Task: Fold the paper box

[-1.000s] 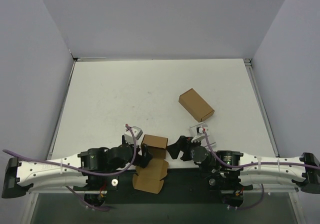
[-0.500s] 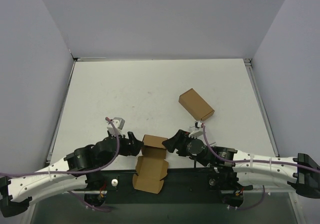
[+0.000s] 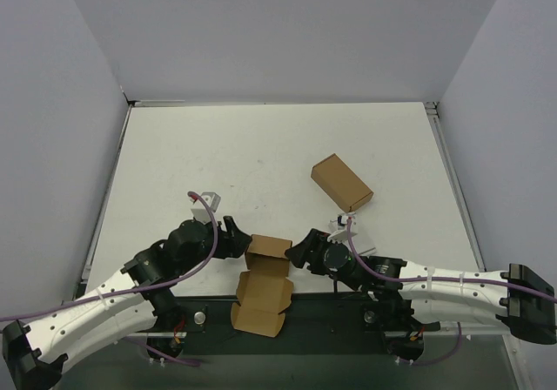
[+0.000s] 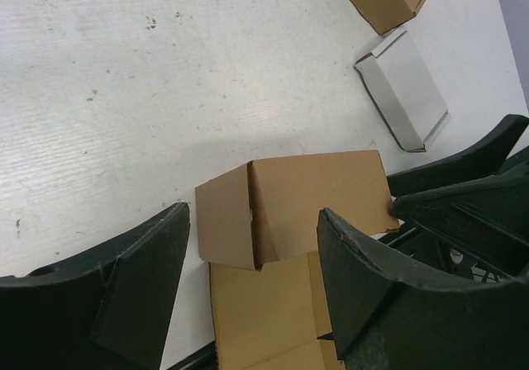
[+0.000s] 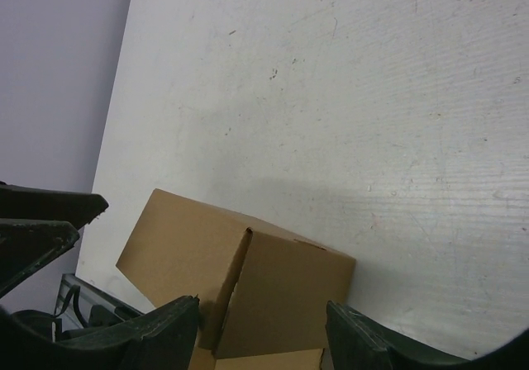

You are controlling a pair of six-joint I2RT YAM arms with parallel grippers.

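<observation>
Left end effector (image 3: pixel 237 238) and right end effector (image 3: pixel 297 248) both open, jaws spread either side of the part-folded paper box (image 3: pixel 265 277) between them on the worktop (image 3: pixel 261 155)

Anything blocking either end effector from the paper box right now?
Nothing visible. The left end effector and right end effector flank the paper box directly; the longer carton lies farther back, clear of both.
</observation>
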